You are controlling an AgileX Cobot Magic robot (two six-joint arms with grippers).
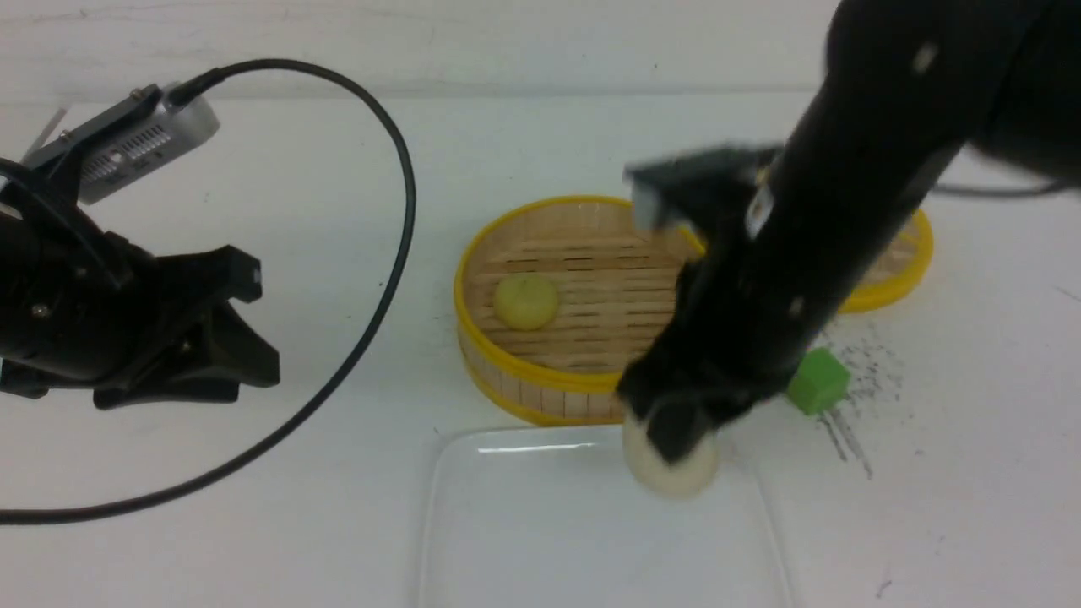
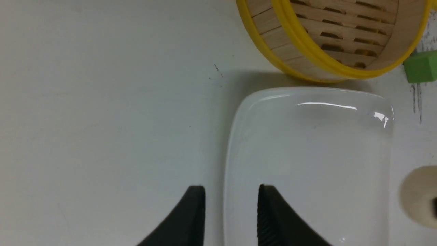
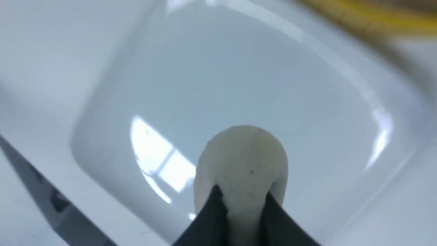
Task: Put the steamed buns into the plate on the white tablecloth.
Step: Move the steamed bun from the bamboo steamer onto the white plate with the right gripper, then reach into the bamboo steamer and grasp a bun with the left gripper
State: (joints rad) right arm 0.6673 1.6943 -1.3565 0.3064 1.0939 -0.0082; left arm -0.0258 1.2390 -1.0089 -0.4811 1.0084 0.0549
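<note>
My right gripper is shut on the off-white steamed bun and holds it over the far right part of the white plate. In the right wrist view the bun sits pinched between the black fingers above the plate. The pale yellow bun lies in the bamboo steamer. My left gripper hangs open and empty at the left, above the tablecloth. In the left wrist view its fingers straddle the plate's rim; the off-white bun shows at the edge.
A green cube sits right of the steamer, beside grey scuffs. The steamer's yellow-rimmed lid lies behind my right arm. A black cable loops over the tablecloth from the left arm.
</note>
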